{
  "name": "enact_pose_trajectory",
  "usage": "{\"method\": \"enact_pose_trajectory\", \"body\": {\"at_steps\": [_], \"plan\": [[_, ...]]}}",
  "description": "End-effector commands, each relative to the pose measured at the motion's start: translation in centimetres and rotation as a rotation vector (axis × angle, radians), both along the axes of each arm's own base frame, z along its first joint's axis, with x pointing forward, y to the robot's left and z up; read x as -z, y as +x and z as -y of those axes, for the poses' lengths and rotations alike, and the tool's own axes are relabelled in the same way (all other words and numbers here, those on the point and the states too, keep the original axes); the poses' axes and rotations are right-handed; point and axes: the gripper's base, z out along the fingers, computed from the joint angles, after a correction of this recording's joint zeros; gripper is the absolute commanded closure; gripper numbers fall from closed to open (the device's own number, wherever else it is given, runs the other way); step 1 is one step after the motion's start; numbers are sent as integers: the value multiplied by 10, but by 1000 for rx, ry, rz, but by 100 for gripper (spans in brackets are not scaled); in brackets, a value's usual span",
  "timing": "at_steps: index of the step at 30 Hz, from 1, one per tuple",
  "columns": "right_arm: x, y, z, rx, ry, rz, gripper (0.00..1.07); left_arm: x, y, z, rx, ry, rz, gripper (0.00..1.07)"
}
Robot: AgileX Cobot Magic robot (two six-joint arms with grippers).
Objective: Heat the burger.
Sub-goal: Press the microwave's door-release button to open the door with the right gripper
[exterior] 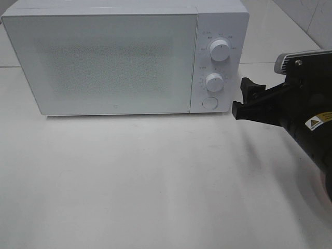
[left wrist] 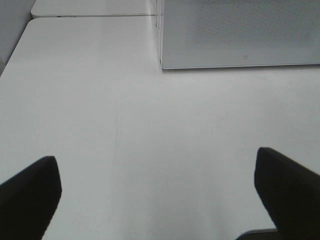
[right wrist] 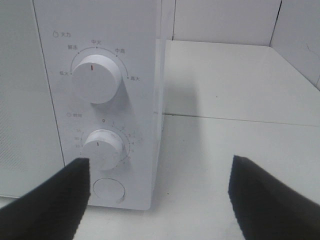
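a: high view first: microwave (exterior: 104,57) shut, door frosted, and no burger anywhere on the surface (exterior: 129,187).
b: so where is it?
a: can't tell. it could be behind that door, but nothing shows it. right end effector (exterior: 245,98) hangs just beside the panel's right edge, jaws apart, holding nothing.
b: left wrist view?
a: left end effector (left wrist: 155,160) spread wide, gripping nothing, over the surface, with the microwave's corner well ahead of it. no burger here either.
b: and the right wrist view?
a: jaws parted, the round button (right wrist: 108,190) and timer knob (right wrist: 102,149) close ahead, off toward one finger rather than centred.
b: so the right arm's the nearer one.
a: by far, i'd say. whichever control comes next, it lies leftward of that end effector in the high view.
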Motion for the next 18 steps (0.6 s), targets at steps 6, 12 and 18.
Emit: {"method": "enact_pose_trajectory", "body": {"at_steps": [6, 12, 18], "plan": [[12, -7, -16, 3, -19, 14, 32, -1, -3, 0, -2, 0, 40, 9], [21, -13, -24, 3, 0, -7, 32, -1, -3, 0, -2, 0, 40, 9], [22, -13, -25, 6, 14, -11, 32, -1, -3, 0, -2, 0, 40, 9]]}}
